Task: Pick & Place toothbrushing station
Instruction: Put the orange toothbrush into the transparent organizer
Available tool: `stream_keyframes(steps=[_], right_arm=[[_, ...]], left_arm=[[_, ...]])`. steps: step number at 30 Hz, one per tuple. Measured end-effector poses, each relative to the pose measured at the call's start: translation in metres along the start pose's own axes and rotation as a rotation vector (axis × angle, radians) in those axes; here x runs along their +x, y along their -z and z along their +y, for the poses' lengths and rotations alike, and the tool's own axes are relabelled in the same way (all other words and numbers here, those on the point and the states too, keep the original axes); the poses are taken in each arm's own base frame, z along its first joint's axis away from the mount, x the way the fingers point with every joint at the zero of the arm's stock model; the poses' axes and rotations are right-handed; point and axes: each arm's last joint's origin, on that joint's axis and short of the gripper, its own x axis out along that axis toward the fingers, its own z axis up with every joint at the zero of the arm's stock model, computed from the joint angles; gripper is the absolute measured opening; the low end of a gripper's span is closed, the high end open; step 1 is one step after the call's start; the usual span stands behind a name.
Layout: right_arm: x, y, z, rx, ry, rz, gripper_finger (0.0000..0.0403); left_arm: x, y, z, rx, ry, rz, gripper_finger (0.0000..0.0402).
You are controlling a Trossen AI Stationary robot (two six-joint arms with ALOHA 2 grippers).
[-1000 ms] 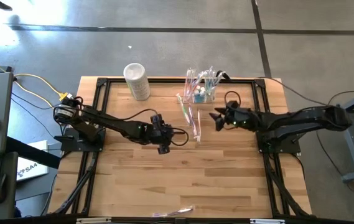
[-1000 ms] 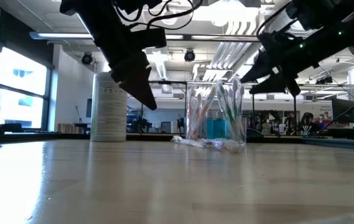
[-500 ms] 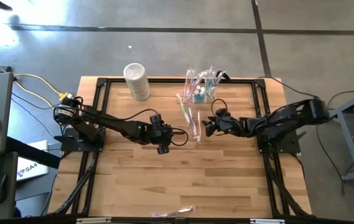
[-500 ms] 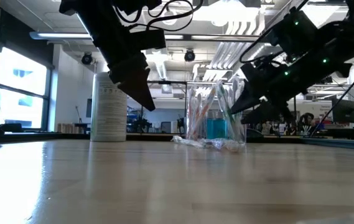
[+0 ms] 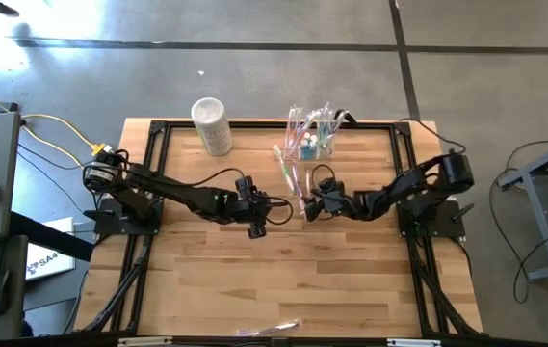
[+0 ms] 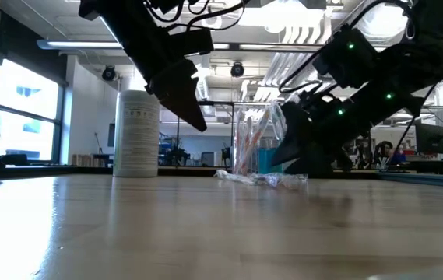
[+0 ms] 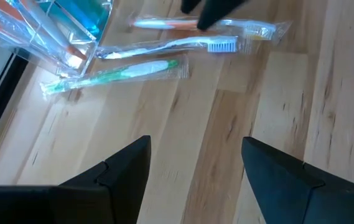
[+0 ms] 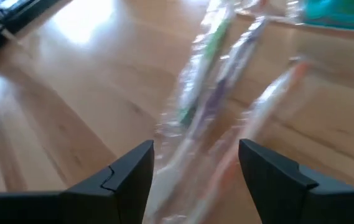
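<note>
The toothbrushing station (image 5: 314, 136), a clear box holding upright wrapped toothbrushes and a blue item, stands at the table's far edge; it also shows in the low view (image 6: 254, 148) and the left wrist view (image 7: 52, 28). Three wrapped toothbrushes (image 5: 294, 178) lie flat on the table just in front of it. My right gripper (image 5: 309, 205) is open and low over their near ends (image 8: 208, 118). My left gripper (image 5: 274, 204) is open and empty above the table, just left of them (image 7: 164, 45).
A whitish cylindrical container (image 5: 212, 125) stands at the far left of the table. Another wrapped toothbrush (image 5: 274, 330) lies at the near edge. A black frame (image 5: 158, 130) runs around the tabletop. The bare wood in the middle and near half is open.
My right gripper has moved toward the table's left and near edges and down, from beside the station to low over the loose wrapped toothbrushes, its arm folding back. The toothbrushes and the station have stayed where they were.
</note>
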Motion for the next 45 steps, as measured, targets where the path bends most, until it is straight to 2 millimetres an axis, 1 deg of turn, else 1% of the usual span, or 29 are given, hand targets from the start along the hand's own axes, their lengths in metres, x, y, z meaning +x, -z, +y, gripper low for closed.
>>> stream_keyframes(steps=[2, 6, 14, 18, 20, 23, 24, 27, 30, 33, 37, 41, 43, 45], right_arm=[[0.006, 0.002, 0.005, -0.034, 0.022, 0.019, 0.0227], [0.016, 0.005, 0.006, -0.063, 0.158, 0.057, 0.0219], [0.016, 0.005, 0.004, -0.127, 0.27, 0.091, 0.017], [0.013, 0.008, -0.001, -0.168, 0.325, 0.124, 0.0128], [0.013, 0.009, -0.003, -0.182, 0.343, 0.139, 0.0098], [0.012, 0.01, -0.004, -0.205, 0.341, 0.162, 0.004], [0.012, 0.011, -0.004, -0.222, 0.336, 0.171, 0.0029], [0.008, 0.01, -0.001, -0.246, 0.326, 0.17, 0.0029], [-0.001, 0.009, 0.003, -0.278, 0.307, 0.188, 0.0029], [-0.016, 0.004, 0.009, -0.317, 0.275, 0.194, 0.0029], [-0.035, -0.006, 0.025, -0.382, 0.188, 0.136, 0.0029], [-0.049, -0.013, 0.036, -0.423, 0.119, 0.092, 0.0029], [-0.055, -0.013, 0.041, -0.449, 0.081, 0.082, 0.0029], [-0.06, -0.011, 0.045, -0.451, 0.046, 0.089, 0.0029]], left_arm=[[0.0, 0.0, 0.0, -0.005, 0.0, 0.002, 0.0244], [0.0, 0.001, -0.001, -0.027, 0.049, 0.013, 0.0244], [0.0, 0.001, -0.004, -0.028, 0.126, 0.03, 0.0244], [0.0, 0.002, -0.004, -0.048, 0.148, 0.043, 0.0244], [0.0, 0.002, -0.004, -0.049, 0.149, 0.049, 0.0244], [0.0, 0.003, -0.004, -0.061, 0.147, 0.054, 0.0244], [0.0, 0.003, -0.004, -0.063, 0.147, 0.055, 0.0244], [0.0, 0.003, -0.004, -0.064, 0.147, 0.055, 0.0244], [0.0, 0.003, -0.004, -0.061, 0.145, 0.054, 0.0244], [0.0, 0.002, -0.004, -0.052, 0.145, 0.048, 0.0244], [0.001, 0.002, -0.005, -0.041, 0.146, 0.039, 0.0244], [0.009, 0.005, -0.009, -0.037, 0.142, 0.047, 0.0244], [0.015, 0.003, -0.012, -0.045, 0.141, 0.026, 0.0244], [0.021, 0.006, -0.014, -0.015, 0.096, 0.019, 0.0244]])
